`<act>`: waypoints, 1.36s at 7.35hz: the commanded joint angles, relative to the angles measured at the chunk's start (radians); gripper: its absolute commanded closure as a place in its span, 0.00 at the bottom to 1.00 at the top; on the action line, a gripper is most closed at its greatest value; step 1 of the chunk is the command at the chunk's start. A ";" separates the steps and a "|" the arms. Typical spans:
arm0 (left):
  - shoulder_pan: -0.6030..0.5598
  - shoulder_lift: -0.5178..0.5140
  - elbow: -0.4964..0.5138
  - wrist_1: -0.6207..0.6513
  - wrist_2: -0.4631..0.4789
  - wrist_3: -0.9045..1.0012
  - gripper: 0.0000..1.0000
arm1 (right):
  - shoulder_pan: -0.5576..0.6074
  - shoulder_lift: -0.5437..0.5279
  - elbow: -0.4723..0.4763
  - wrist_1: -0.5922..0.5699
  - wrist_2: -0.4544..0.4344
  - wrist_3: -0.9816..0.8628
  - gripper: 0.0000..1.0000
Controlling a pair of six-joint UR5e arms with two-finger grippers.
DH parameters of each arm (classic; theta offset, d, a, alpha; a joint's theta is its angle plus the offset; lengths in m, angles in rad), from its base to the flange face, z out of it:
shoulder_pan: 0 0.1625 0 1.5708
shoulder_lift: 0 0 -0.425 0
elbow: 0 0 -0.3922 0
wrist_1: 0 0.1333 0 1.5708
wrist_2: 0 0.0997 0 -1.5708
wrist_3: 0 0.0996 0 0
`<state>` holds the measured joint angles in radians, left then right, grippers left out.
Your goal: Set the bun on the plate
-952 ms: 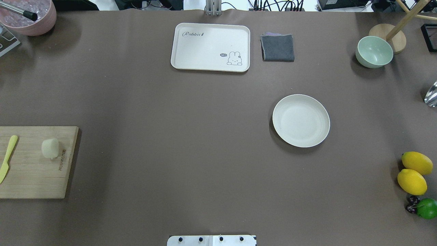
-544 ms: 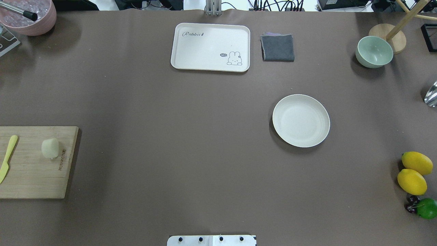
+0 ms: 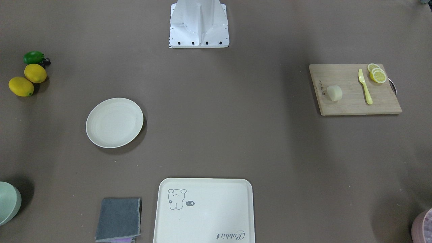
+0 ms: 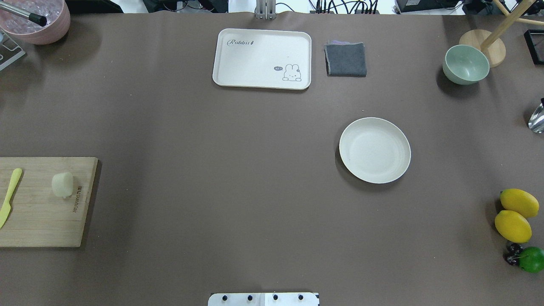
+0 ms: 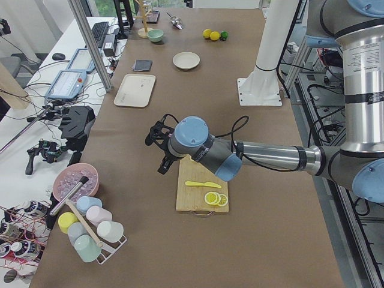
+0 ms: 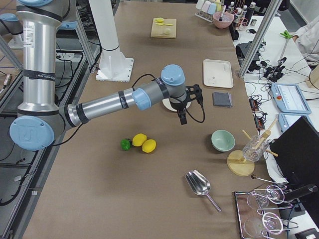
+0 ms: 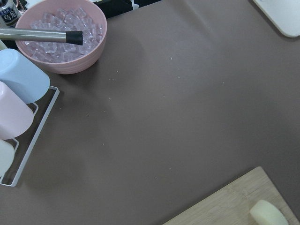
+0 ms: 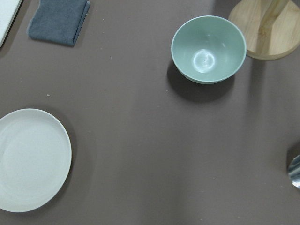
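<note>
Bun (image 4: 62, 185) hidden behind L arm (image 5: 264, 156) in left-side view; cutting board (image 4: 42, 212) cropped overhead.

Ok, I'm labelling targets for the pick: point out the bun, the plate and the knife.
bun (image 3: 334, 92), front-facing view, middle of its top.
plate (image 4: 375, 150), overhead view, bare centre.
knife (image 3: 365, 86), front-facing view, mid-length.

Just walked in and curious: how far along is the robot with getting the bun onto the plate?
Nothing looks done: the bun lies on the cutting board, the plate is empty. In hand: the left arm hangs near the board. Left: grasp, carry, set down.
</note>
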<state>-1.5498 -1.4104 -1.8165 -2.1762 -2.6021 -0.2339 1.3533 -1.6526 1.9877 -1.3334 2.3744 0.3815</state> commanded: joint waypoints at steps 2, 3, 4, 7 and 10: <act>0.184 0.011 -0.012 -0.165 0.046 -0.382 0.03 | -0.314 0.013 0.010 0.175 -0.246 0.504 0.00; 0.215 0.014 -0.012 -0.165 0.097 -0.383 0.03 | -0.420 0.013 0.005 0.181 -0.356 0.589 0.00; 0.244 0.013 -0.010 -0.165 0.144 -0.383 0.03 | -0.487 0.016 0.002 0.186 -0.422 0.631 0.01; 0.266 0.013 -0.010 -0.168 0.174 -0.383 0.03 | -0.627 0.144 -0.110 0.201 -0.518 0.717 0.04; 0.266 0.008 -0.010 -0.175 0.175 -0.383 0.03 | -0.674 0.129 -0.214 0.411 -0.547 0.775 0.19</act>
<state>-1.2842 -1.3983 -1.8270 -2.3506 -2.4281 -0.6167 0.6991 -1.5208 1.8281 -1.0057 1.8482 1.1343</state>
